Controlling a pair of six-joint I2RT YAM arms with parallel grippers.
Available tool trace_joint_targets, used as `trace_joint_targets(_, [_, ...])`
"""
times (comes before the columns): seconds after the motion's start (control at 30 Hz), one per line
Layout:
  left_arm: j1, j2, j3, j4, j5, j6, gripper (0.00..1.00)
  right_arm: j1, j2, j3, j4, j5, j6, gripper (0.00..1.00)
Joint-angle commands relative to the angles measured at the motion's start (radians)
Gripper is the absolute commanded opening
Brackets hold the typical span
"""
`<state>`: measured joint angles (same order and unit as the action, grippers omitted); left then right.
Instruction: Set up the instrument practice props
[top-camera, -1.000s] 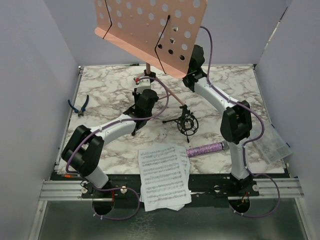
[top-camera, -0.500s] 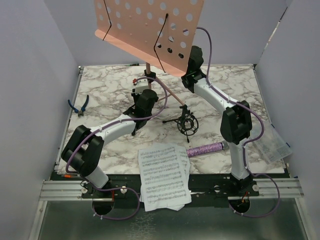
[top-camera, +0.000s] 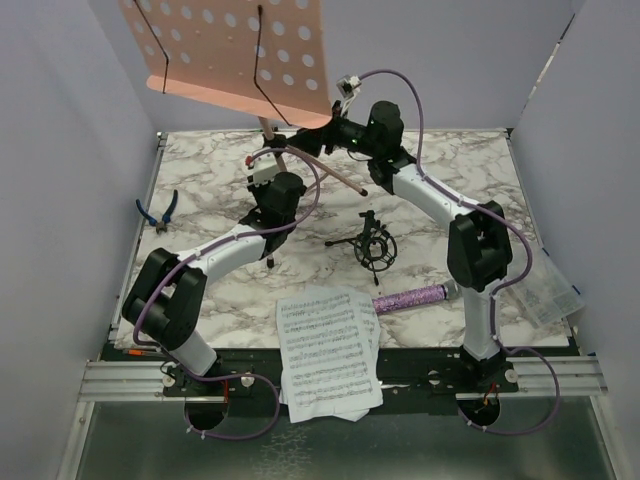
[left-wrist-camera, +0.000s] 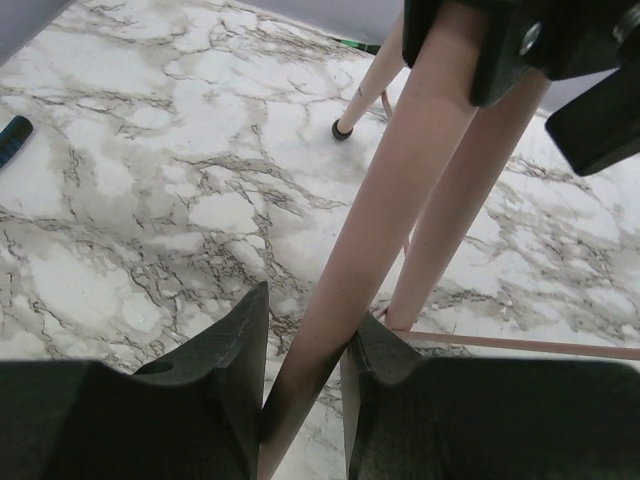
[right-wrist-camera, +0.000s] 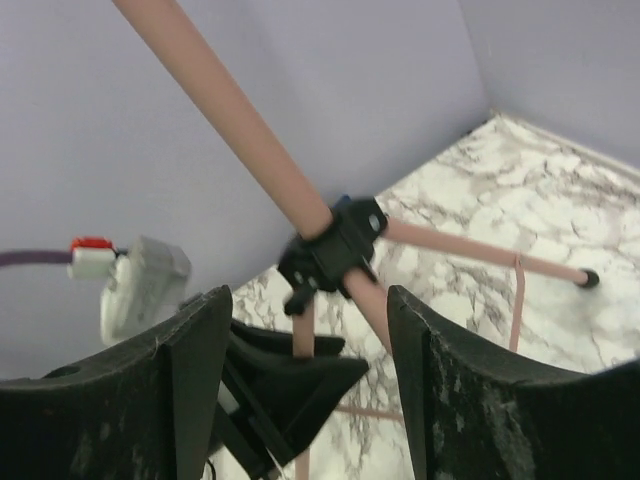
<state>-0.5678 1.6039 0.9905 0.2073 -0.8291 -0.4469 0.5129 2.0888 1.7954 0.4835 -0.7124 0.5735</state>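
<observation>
At the far edge of the table (top-camera: 500, 180), left of its middle: one pink music stand (top-camera: 235, 45) on tripod legs, its perforated desk leaning toward the far left corner. Changed in the last second: the desk hung over the middle of the far edge; it has swung left and now sits higher in the top view.

Left gripper (left-wrist-camera: 308, 315): clenched on one pink leg of the stand, low down, a finger against each side of the tube. You hold the stand by this arm alone.

Right gripper (right-wrist-camera: 305, 300): released. Its fingers stand wide, with the black leg hub (right-wrist-camera: 335, 245) and the pole ahead of them, touching neither. It has opened within the last second.

What this means for you: by my judgement the stand is being straightened and is not yet left to stand alone. Whether every foot rests on the table cannot be told.

Middle of the table: small black tripod mount (top-camera: 375, 247), nothing in it.

Toward the near edge, right of middle: glittery purple microphone (top-camera: 412, 297), lying flat, near the mount and apart from it.

Near edge, middle: sheet music (top-camera: 327, 350), overhanging the edge, not yet on the stand.

Left edge: blue-handled pliers (top-camera: 157, 210), no part of your task.

Right edge: clear plastic box (top-camera: 548, 285).
</observation>
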Motion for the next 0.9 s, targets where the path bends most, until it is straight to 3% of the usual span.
trace_joint_targets(0.0, [0.016, 0.075, -0.055, -0.047, 0.075, -0.253, 0.00, -0.002, -0.098, -0.092, -0.027, 0.035, -0.044, 0.69])
trace_joint_targets(0.3, [-0.005, 0.096, -0.035, -0.010, 0.085, -0.061, 0.00, -0.011, -0.150, -0.218, -0.021, 0.098, -0.103, 0.67])
trace_joint_targets(0.57, [-0.054, 0.131, 0.005, -0.036, 0.017, 0.063, 0.00, -0.026, -0.085, -0.204, -0.033, 0.154, -0.177, 0.65])
trace_joint_targets(0.67, [-0.053, 0.125, 0.003, -0.040, 0.024, 0.058, 0.00, -0.029, -0.054, -0.165, -0.095, 0.147, -0.210, 0.60])
trace_joint_targets(0.87, [-0.056, 0.134, 0.021, -0.053, 0.095, 0.057, 0.00, -0.042, -0.051, -0.249, -0.079, 0.167, -0.176, 0.46])
